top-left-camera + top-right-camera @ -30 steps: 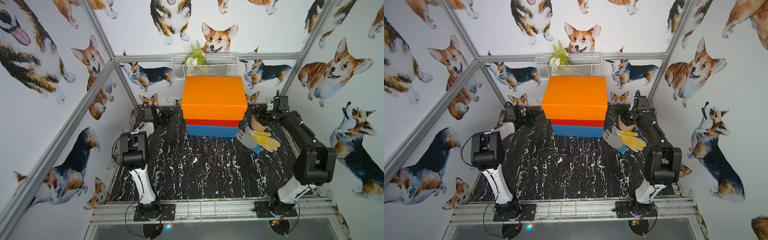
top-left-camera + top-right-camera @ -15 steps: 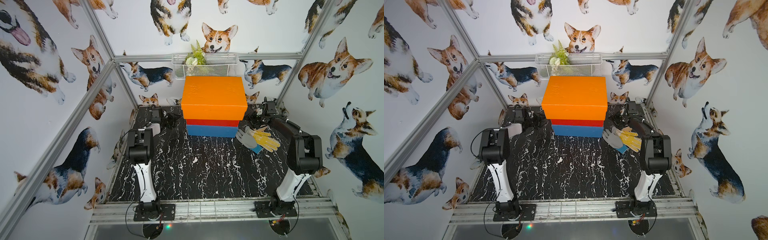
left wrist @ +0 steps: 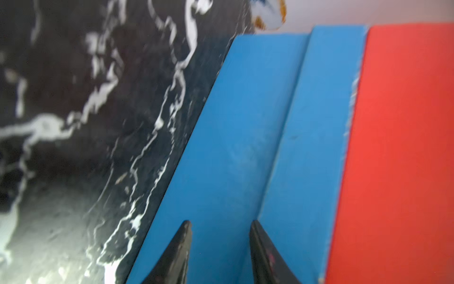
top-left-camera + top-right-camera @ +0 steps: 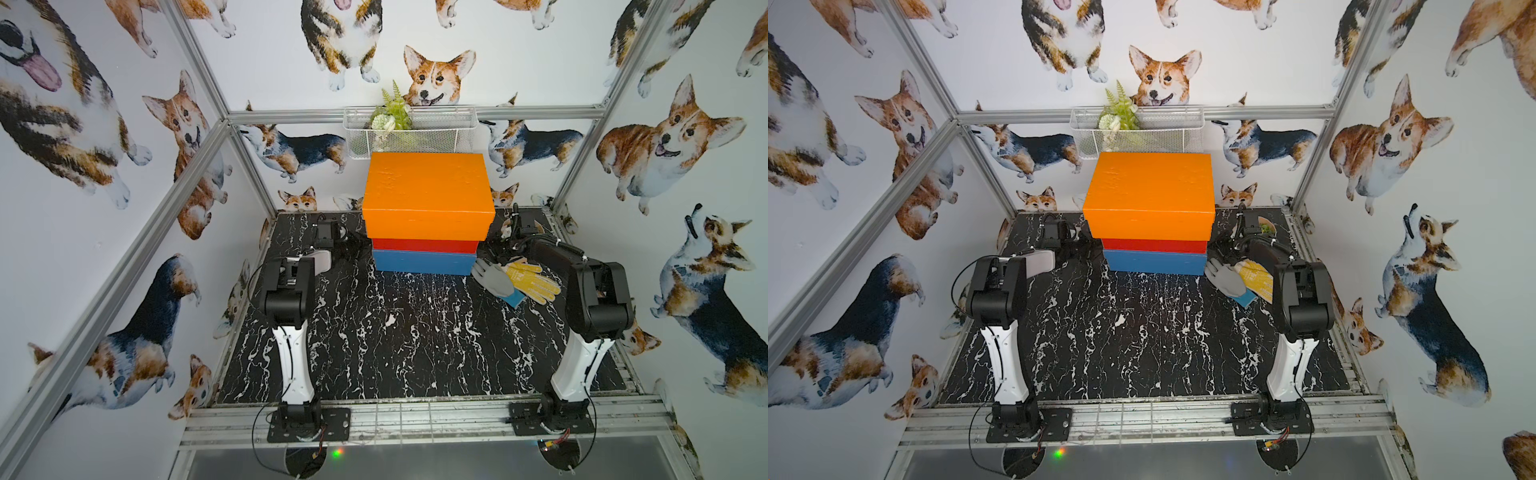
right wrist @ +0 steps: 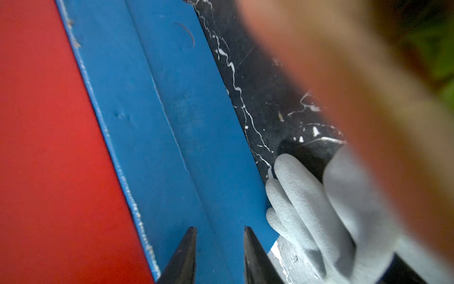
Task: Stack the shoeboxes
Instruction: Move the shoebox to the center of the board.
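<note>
My left fingers (image 3: 218, 248) and right fingers (image 5: 219, 253) are partly closed, gripping nothing, one pair at each end of the blue shoebox (image 4: 424, 262). Red (image 4: 424, 245) and orange (image 4: 426, 195) sit on it. Stack looks finished; I'm still moving in on its sides.

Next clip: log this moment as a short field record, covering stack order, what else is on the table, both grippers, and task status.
stack: orange box on red box on blue box
stack place: far middle of the table
beside stack: grey glove and yellow glove
left gripper: partly open, empty, by blue box
right gripper: partly open, empty, by blue box
status: all three stacked
</note>
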You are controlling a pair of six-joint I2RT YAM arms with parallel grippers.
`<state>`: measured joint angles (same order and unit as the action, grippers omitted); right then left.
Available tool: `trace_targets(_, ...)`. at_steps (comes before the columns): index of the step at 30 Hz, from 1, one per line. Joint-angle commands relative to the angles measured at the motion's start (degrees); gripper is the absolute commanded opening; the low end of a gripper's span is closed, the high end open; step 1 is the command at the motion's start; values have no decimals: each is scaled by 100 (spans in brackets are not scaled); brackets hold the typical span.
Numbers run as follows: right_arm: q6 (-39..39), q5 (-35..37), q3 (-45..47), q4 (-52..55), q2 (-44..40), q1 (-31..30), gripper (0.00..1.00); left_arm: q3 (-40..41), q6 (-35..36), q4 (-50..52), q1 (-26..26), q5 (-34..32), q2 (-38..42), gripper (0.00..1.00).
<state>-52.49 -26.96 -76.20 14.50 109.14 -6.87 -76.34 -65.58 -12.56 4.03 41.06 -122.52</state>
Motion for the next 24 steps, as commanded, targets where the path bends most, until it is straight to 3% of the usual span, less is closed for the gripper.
trace_targets(1,-139,-44,163,-183,-88,-80,34,230,-145,-349,43,62,155,41)
trace_targets(11,-174,58,899,-443,-584,-297,34,1313,-203,-979,187,100,785,41)
trace_targets(24,38,206,1052,-60,-1149,-404,35,2127,-165,-1056,461,-130,1719,42)
